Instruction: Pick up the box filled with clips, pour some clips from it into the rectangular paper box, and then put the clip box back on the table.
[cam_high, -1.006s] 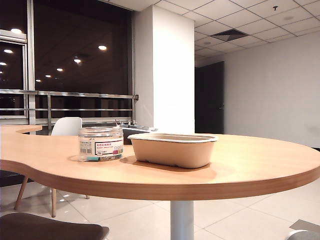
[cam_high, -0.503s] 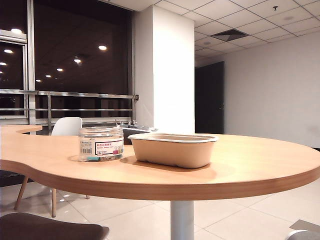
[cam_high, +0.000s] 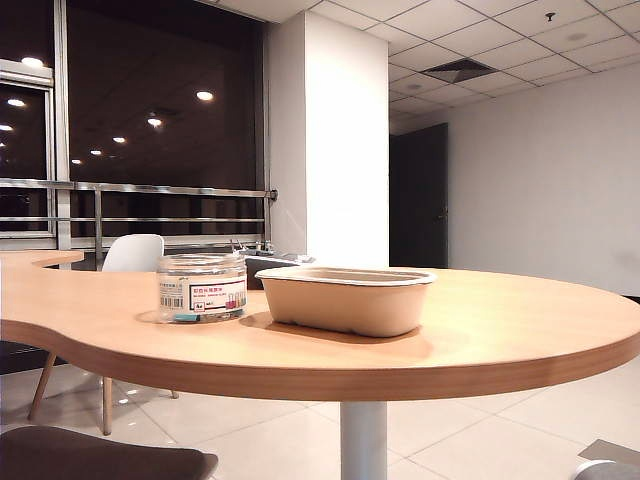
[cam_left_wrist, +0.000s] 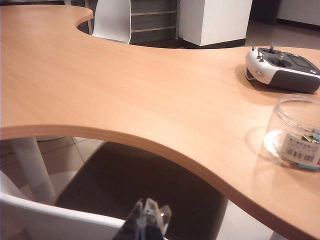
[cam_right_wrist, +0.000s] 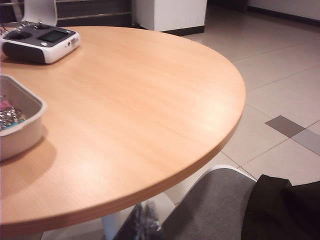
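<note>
Both tools are parked off the table edge: left tool has its fingers pressed together, and right tool looks closed up too, holding nothing. Over in the exterior view, the clip jar stands upright left of centre on the table, just beside the paper tray. Some clips lie in the tray, and a remote controller sits further back.

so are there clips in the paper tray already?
Yes, the right wrist view shows pink and metallic clips lying inside the rectangular paper box.
</note>
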